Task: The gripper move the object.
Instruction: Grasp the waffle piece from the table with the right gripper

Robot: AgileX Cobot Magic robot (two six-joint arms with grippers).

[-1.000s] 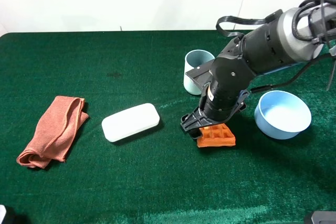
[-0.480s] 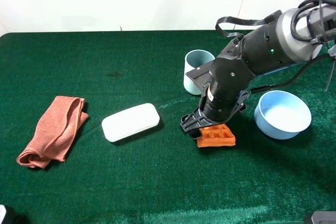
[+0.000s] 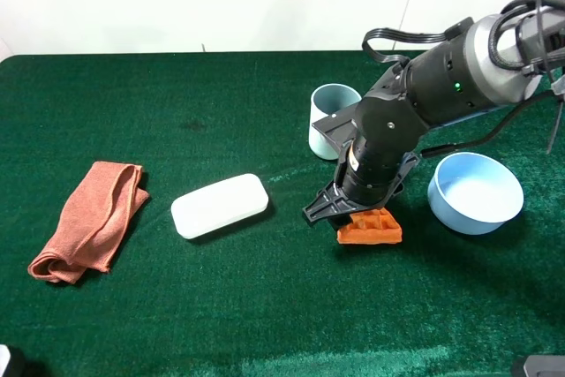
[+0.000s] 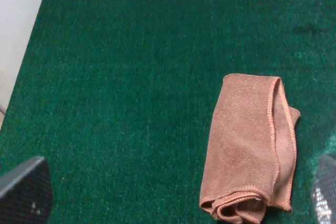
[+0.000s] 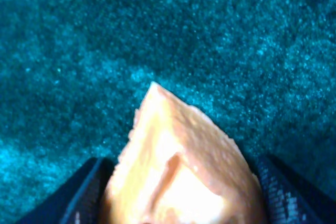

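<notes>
The object, a small orange waffle wedge [image 3: 370, 228] with a square grid, lies on the green felt between the pale cup and the blue bowl. My right gripper [image 3: 355, 214], bulky and black with black cables, stands right over its left end. In the right wrist view the wedge [image 5: 178, 156] fills the gap between the two black fingers [image 5: 86, 192], which press on its sides. My left gripper [image 4: 176, 187] shows only as two fingertips far apart, open and empty, above the felt near the rust-orange cloth [image 4: 252, 145].
A white oblong case [image 3: 220, 205] lies left of the waffle. A pale blue cup [image 3: 332, 117] stands behind the right arm and a light blue bowl [image 3: 475, 192] to its right. The folded rust-orange cloth [image 3: 88, 218] lies at the far left.
The waffle wedge has shifted slightly to the right with the right gripper on it. The case, cup, bowl and cloth have not moved.
</notes>
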